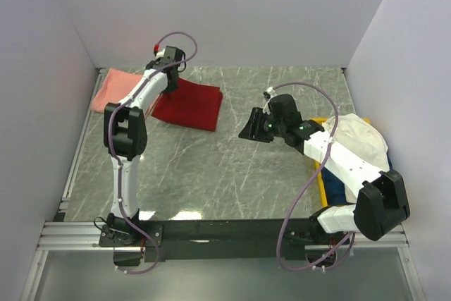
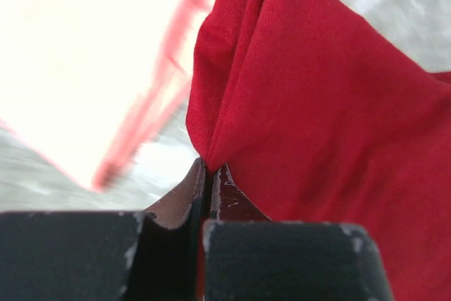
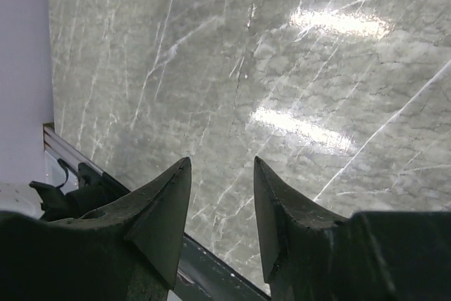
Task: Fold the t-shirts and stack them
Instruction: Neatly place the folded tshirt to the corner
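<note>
Where the left gripper [image 2: 209,170] meets the deep red t-shirt [image 2: 324,125], its fingers are pinched together on a raised fold of the cloth. From above, the fingertips are hidden under the wrist. The shirt lies at the far left of the marble table [image 3: 317,103], just beside the salmon pink t-shirt [image 1: 113,88] by the wall. The right gripper [image 3: 222,167] hangs over bare marble with jaws parted and nothing between them, well apart from the red shirt. Only a cut-off corner of that shirt shows in its wrist view. The left wrist view is washed out on its left side. The cream white t-shirt [image 1: 363,139] lies on the yellow tray [image 1: 325,182], partly covered by the right arm.
</note>
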